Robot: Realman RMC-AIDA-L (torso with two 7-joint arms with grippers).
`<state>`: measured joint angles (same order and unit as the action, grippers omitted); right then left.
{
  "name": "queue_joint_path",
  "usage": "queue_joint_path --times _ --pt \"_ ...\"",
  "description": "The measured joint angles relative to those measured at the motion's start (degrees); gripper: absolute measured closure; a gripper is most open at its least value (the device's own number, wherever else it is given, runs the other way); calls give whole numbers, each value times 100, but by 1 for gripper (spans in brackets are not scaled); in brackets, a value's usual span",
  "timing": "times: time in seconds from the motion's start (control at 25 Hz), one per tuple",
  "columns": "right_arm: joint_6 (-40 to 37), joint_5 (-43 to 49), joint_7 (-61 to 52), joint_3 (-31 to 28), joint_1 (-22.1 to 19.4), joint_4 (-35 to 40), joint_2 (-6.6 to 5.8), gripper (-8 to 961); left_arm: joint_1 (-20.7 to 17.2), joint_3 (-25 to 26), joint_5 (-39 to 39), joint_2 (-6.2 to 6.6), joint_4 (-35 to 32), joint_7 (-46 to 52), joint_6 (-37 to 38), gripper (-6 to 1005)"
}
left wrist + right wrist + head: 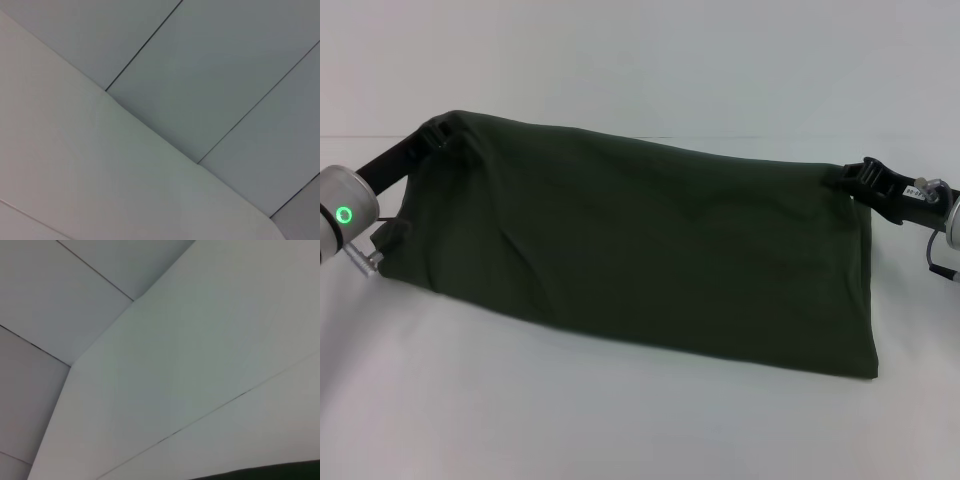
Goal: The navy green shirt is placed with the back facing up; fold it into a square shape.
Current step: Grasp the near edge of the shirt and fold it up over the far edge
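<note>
Holding the shirt [640, 250] up by its top corners.
Left pincer [438, 132] and right pincer [850, 178] are each clamped on a corner; the cloth hangs stretched between them, its bottom edge resting on the white table [620, 420] below.

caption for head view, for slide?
Both end effectors, left and right, lift the navy green shirt by its top corners.

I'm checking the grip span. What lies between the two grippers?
In the head view, only the shirt, stretched between the left gripper and the right gripper.
</note>
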<state>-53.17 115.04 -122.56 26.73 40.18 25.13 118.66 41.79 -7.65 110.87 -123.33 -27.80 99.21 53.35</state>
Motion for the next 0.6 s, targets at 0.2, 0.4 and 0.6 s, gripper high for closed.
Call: queue_joint_path --times 0.2,0.4,0.6 --pt "173 -5 56 10 50 0 63 913 68 -5 -259 -60 175 -453 -192 936" --pt "320 -24 91 10 92 -30 87 913 137 -8 -579 -65 392 -888 -456 937" --pt "489 -26 92 10 128 -80 89 913 238 -9 -990 -68 659 -1462 -821 937"
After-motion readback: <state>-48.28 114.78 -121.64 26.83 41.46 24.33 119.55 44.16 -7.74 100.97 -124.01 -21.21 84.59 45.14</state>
